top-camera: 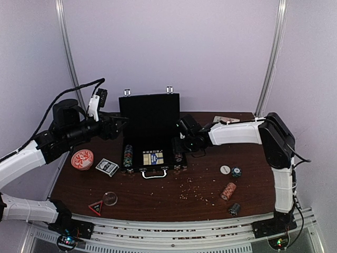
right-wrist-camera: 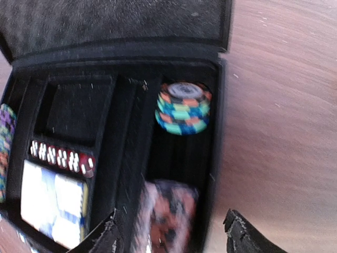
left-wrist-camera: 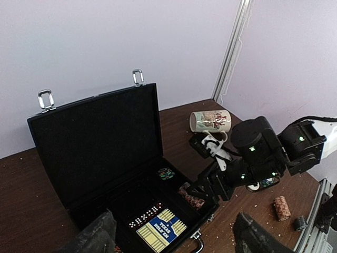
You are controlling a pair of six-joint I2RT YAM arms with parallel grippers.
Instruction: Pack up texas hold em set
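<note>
Straddling a red chip stack [right-wrist-camera: 167, 203] in the briefcase [right-wrist-camera: 220, 105], right claw [right-wrist-camera: 170, 221] gapes; left claw [left-wrist-camera: 174, 224] gapes empty.

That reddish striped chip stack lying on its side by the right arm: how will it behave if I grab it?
The chip stack lies on its side on the table, so a sideways nudge would probably roll it. It looks like separate striped discs, so squeezing its middle may scatter them; pinching end to end seems safer.
</note>
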